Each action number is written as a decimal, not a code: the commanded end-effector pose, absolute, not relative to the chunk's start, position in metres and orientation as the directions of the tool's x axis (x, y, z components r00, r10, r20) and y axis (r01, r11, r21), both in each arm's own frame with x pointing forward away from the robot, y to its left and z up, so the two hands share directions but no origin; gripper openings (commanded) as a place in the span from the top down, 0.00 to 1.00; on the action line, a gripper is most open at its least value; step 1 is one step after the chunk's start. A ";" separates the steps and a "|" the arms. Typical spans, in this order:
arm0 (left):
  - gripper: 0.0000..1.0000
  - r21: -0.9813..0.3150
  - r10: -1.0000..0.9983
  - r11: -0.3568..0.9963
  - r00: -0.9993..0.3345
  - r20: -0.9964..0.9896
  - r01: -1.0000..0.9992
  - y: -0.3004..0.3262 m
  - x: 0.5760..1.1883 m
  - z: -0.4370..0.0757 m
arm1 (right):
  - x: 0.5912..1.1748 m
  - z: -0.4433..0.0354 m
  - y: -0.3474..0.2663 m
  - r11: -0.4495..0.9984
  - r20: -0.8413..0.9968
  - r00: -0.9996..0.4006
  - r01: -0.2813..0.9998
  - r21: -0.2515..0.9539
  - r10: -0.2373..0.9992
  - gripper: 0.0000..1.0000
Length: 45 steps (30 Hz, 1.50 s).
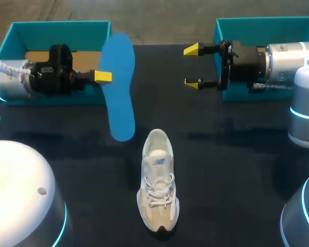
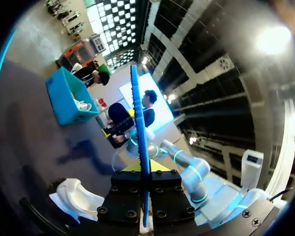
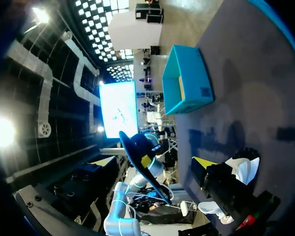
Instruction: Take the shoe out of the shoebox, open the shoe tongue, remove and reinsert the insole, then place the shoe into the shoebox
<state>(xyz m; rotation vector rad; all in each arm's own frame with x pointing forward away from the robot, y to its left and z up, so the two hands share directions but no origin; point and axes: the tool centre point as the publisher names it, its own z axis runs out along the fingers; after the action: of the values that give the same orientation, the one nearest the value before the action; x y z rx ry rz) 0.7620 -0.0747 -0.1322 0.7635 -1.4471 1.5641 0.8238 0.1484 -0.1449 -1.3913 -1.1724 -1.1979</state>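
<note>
- Left gripper is clamped on the blue insole, pinching its long edge about mid-length. The insole is in the air beside the left box, broad end away from me. The left wrist view shows it edge-on between the fingers.
- Right gripper is spread wide with nothing in it, hanging by the inner wall of the right box.
- Shoe lies on the table, mid-front, well apart from both grippers and outside both boxes. Toe looks to point toward me, heel away.
- Step in hand, as I read it: insole is out, reinsertion is next.
- Doing it well:
  - Pin the shoe first. Bring the right gripper down on the heel collar or tongue so the shoe can't skate on the cloth.
  - Keep the tongue pulled forward. I can't tell from here how wide the mouth is.
  - Turn the insole so the broad end leads toward the toe, which looks like roughly a half turn from the present pose.
  - Feed it at a shallow angle, forefoot under the laces, then press the heel end down.
- Risks: a mid-edge pinch lets the foam flex and fold at the collar. An unheld shoe will tip or slide.
</note>
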 end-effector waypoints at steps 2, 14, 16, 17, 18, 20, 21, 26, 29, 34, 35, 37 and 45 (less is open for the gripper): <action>1.00 -0.044 0.242 -0.031 -0.050 0.969 -0.999 -0.085 0.759 -0.142 | 0.823 -0.145 0.149 -0.117 0.993 0.070 0.991 -0.059 0.091 0.00; 1.00 -0.025 0.174 -0.053 -0.034 0.984 -0.998 -0.091 0.761 -0.156 | 0.823 -0.145 0.149 -0.117 0.993 0.070 0.991 -0.059 0.091 0.00; 1.00 -0.020 0.161 -0.055 -0.028 0.987 -0.998 -0.092 0.762 -0.159 | 0.823 -0.145 0.149 -0.117 0.993 0.070 0.991 -0.059 0.091 0.00; 1.00 -0.016 0.155 -0.057 -0.025 0.988 -0.998 -0.093 0.762 -0.161 | 0.823 -0.145 0.149 -0.117 0.993 0.070 0.991 -0.059 0.091 0.00; 1.00 -0.015 0.153 -0.056 -0.023 0.988 -0.998 -0.094 0.762 -0.163 | 0.823 -0.145 0.149 -0.117 0.993 0.070 0.991 -0.059 0.091 0.00; 1.00 -0.014 0.137 -0.052 -0.021 0.990 -0.999 -0.096 0.761 -0.167 | 0.823 -0.145 0.149 -0.117 0.993 0.070 0.991 -0.059 0.091 0.00; 1.00 -0.005 0.131 -0.048 -0.011 0.991 -0.999 -0.097 0.761 -0.170 | 0.823 -0.145 0.149 -0.117 0.993 0.070 0.991 -0.059 0.091 0.00; 1.00 0.000 0.130 -0.008 -0.001 0.991 -1.000 -0.104 0.761 -0.177 | 0.823 -0.145 0.149 -0.117 0.993 0.070 0.991 -0.059 0.091 0.00; 1.00 0.000 0.130 -0.008 -0.001 0.991 -1.000 -0.104 0.761 -0.177 | 0.823 -0.145 0.149 -0.117 0.993 0.070 0.991 -0.059 0.091 0.00; 1.00 0.000 0.130 -0.008 -0.001 0.991 -1.000 -0.104 0.761 -0.177 | 0.823 -0.145 0.149 -0.117 0.993 0.070 0.991 -0.059 0.091 0.00; 1.00 0.000 0.130 -0.008 -0.001 0.991 -1.000 -0.104 0.761 -0.177 | 0.823 -0.145 0.149 -0.117 0.993 0.070 0.991 -0.059 0.091 0.00; 1.00 0.000 0.130 -0.008 -0.001 0.991 -1.000 -0.104 0.761 -0.177 | 0.823 -0.145 0.149 -0.117 0.993 0.070 0.991 -0.059 0.091 0.00; 1.00 0.000 0.130 -0.008 -0.001 0.991 -1.000 -0.104 0.761 -0.177 | 0.823 -0.130 0.151 -0.102 0.978 0.077 0.993 -0.058 0.192 0.00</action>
<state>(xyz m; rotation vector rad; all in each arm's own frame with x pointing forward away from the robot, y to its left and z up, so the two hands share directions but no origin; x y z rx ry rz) 0.7618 -0.1043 -0.1761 1.1178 -1.1084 1.2763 0.8227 0.1490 -0.1460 -1.4009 -1.1962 -1.1923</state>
